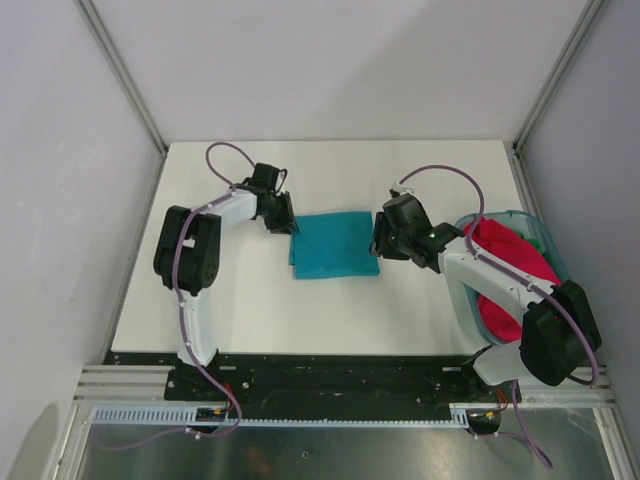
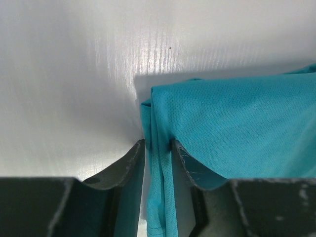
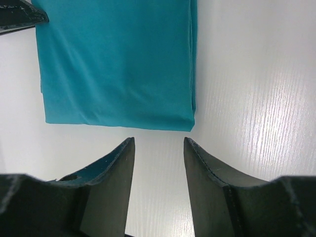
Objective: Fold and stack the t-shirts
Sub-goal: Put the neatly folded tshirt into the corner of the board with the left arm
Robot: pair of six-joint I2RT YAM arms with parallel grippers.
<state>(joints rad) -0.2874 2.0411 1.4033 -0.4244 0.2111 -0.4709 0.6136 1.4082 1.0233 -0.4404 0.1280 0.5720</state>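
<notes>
A teal-blue t-shirt [image 1: 335, 245] lies folded into a flat rectangle at the middle of the white table [image 1: 300, 320]. My left gripper [image 1: 285, 222] is at its left edge. In the left wrist view the jaws [image 2: 158, 143] straddle the layered edge of the teal t-shirt [image 2: 237, 128]; the right finger touches the cloth, and a thin strip of table shows beside the left finger. My right gripper [image 1: 380, 238] stands open and empty just off the right edge, its fingertips [image 3: 158, 140] short of the teal t-shirt [image 3: 118, 64]. A magenta-red t-shirt [image 1: 505, 270] lies bunched in the basket.
A translucent teal plastic basket [image 1: 500, 216] stands at the table's right side, under my right arm, with a bit of green cloth [image 1: 537, 240] at its far rim. Grey walls and metal frame posts close in the table at left, right and back.
</notes>
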